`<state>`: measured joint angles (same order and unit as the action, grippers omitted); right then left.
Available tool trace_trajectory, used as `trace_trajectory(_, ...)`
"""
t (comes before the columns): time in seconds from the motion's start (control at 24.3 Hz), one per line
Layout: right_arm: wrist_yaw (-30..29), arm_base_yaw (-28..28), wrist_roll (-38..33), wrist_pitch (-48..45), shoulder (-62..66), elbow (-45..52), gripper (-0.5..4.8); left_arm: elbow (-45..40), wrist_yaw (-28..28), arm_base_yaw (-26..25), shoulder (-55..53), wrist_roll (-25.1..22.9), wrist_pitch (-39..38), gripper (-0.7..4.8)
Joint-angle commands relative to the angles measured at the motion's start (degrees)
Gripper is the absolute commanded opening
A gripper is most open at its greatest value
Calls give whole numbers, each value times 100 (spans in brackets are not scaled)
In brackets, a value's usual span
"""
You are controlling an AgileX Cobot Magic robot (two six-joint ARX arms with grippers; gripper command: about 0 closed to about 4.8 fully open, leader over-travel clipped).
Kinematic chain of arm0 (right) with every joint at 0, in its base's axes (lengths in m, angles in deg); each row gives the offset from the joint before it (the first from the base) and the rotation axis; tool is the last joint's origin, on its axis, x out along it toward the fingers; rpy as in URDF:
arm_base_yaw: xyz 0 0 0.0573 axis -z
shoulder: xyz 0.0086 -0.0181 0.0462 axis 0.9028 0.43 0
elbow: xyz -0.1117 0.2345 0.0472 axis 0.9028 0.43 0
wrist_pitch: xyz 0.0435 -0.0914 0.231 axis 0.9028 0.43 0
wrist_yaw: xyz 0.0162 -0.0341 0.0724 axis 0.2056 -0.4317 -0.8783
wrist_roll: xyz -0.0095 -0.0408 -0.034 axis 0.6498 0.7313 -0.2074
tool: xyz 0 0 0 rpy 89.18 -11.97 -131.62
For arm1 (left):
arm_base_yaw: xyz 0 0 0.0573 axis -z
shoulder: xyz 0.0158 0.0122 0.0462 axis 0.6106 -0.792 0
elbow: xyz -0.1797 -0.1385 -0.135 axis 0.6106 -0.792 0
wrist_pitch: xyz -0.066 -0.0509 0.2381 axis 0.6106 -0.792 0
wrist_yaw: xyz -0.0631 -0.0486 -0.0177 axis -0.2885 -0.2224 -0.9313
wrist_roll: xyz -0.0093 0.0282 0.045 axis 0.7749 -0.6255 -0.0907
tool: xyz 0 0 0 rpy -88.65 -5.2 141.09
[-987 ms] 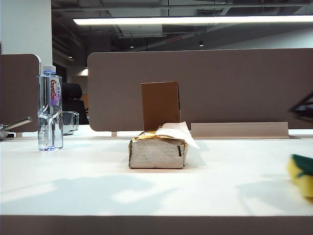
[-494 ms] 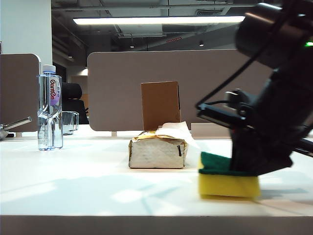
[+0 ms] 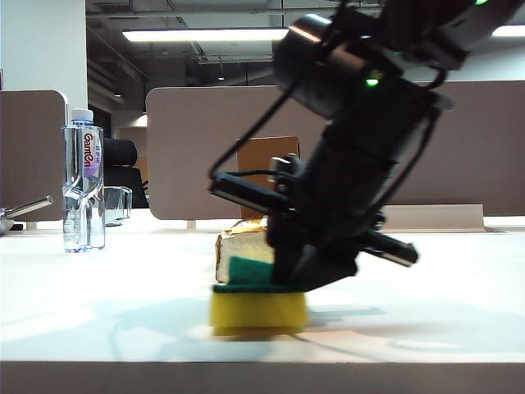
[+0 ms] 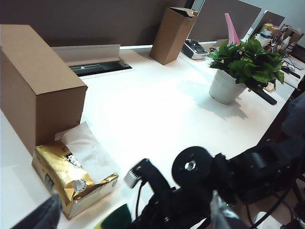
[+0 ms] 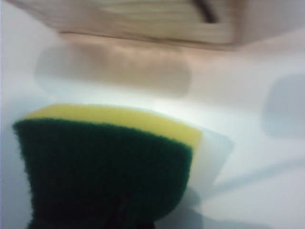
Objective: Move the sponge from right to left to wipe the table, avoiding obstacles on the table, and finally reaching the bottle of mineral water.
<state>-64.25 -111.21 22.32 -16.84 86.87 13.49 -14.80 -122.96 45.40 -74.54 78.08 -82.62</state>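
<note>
Held in right tool [image 3: 283,275]: sponge [image 3: 257,308]

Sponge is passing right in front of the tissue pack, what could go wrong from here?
1. The right tool, shut on the sponge, passes close in front of the tissue pack; drifting toward it would likely shove the pack.
2. The bottle of mineral water stands tall and narrow beside a glass mug; overshooting could topple it.
</note>
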Motion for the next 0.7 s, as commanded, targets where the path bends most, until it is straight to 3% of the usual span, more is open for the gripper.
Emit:
trace_trajectory(0.04, -358, -173, -77, 376, 254, -42, -6, 37, -44, 0, 31, -15, 35, 404)
trace_trajectory(0.21, -363, -157, -111, 369, 251, -57, 1, 39, -46, -2, 101, -15, 35, 404)
trace_trajectory(0.25, -361, -153, -111, 367, 251, -57, 22, 39, -44, -2, 118, -15, 33, 404)
trace_trajectory(0.29, -356, -151, -111, 345, 249, -57, 95, 39, -44, -2, 146, -15, 33, 404)
trace_trajectory(0.33, -356, -151, -114, 332, 249, -57, 127, 39, -44, -2, 166, -15, 33, 404)
trace_trajectory(0.49, -286, -125, -111, 332, 142, -57, 128, 39, -44, -2, 173, -13, 31, 404)
trace_trajectory(0.7, 149, -15, -101, 520, -175, -55, 172, 39, -48, -2, 179, 0, 33, 404)
